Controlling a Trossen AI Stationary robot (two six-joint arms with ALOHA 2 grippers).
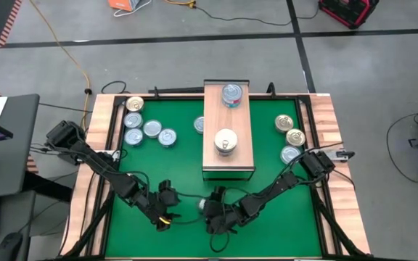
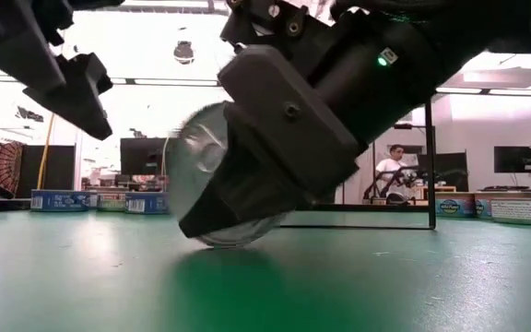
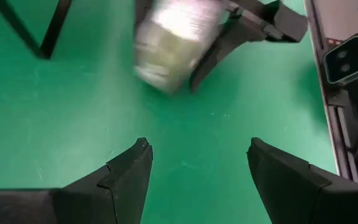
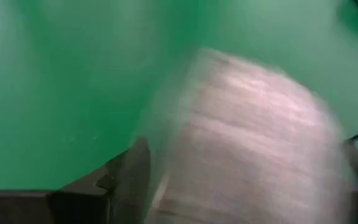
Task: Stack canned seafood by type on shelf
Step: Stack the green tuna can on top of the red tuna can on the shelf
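Right claw [image 1: 210, 210] open around a tilted tin [image 2: 212, 175], low over the green mat [image 2: 413, 277], well clear of the shelf's [image 1: 228, 130] near end. Left claw [image 1: 167, 210] hovered beside that tin, fingers [image 3: 129, 171] parted, holding nothing. Two tins rested atop the shelf.

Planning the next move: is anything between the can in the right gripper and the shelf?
Nothing visible: bare green mat lies between the can in the right gripper and the shelf.
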